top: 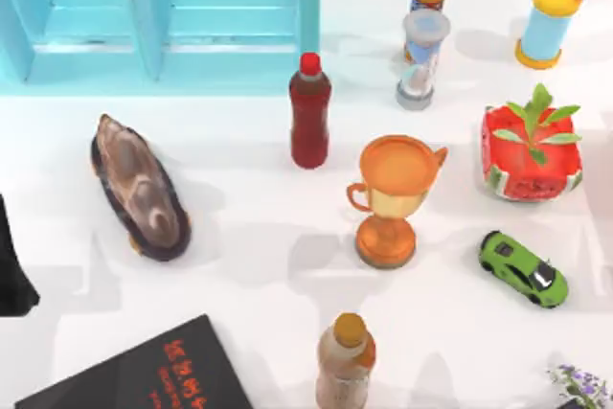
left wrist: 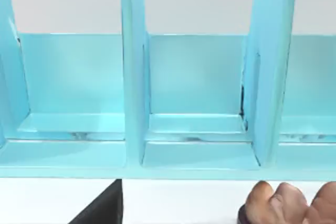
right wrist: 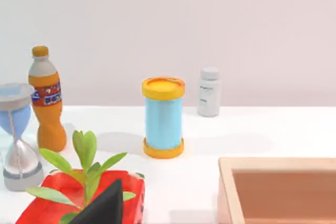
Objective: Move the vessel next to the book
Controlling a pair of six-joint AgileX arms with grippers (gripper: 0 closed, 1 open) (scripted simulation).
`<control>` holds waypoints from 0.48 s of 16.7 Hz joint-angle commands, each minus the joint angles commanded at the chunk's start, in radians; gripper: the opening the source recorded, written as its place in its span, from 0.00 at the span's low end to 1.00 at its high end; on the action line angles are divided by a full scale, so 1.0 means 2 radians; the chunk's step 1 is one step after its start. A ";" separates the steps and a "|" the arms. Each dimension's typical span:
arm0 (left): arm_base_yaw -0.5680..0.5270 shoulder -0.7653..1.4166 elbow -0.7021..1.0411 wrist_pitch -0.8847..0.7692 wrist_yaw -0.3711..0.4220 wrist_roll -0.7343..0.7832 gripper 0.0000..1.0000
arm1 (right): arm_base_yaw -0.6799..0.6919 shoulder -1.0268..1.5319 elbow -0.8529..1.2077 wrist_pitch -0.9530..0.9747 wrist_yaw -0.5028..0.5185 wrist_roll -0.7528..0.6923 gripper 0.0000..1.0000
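L arm [top: 11,265] low at table's left edge, L gripper [left wrist: 102,208] facing teal shelf unit [left wrist: 194,103]. R gripper [right wrist: 105,205] faces blue yellow-capped canister [right wrist: 163,121]. Grip on both: can't tell. Large flat black book w/ red-orange lettering [top: 153,375] lies front-left.

We see a blue shelf [top: 163,16] at eleven o'clock on the desk [top: 249,265], a brown shell [top: 139,189] at nine, and a red bottle [top: 310,110] just beside an orange trophy [top: 393,198] near centre. A green car [top: 523,268] sits at four, a watermelon planter [top: 532,152] at three, and an hourglass [top: 421,56] at one.
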 joint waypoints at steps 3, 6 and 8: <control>0.000 0.004 0.003 -0.002 0.000 0.004 1.00 | 0.000 0.000 0.000 0.000 0.000 0.000 1.00; -0.002 0.046 0.037 -0.026 -0.003 0.040 1.00 | 0.000 0.000 0.000 0.000 0.000 0.000 1.00; -0.002 0.096 0.077 -0.053 -0.006 0.085 1.00 | 0.000 0.000 0.000 0.000 0.000 0.000 1.00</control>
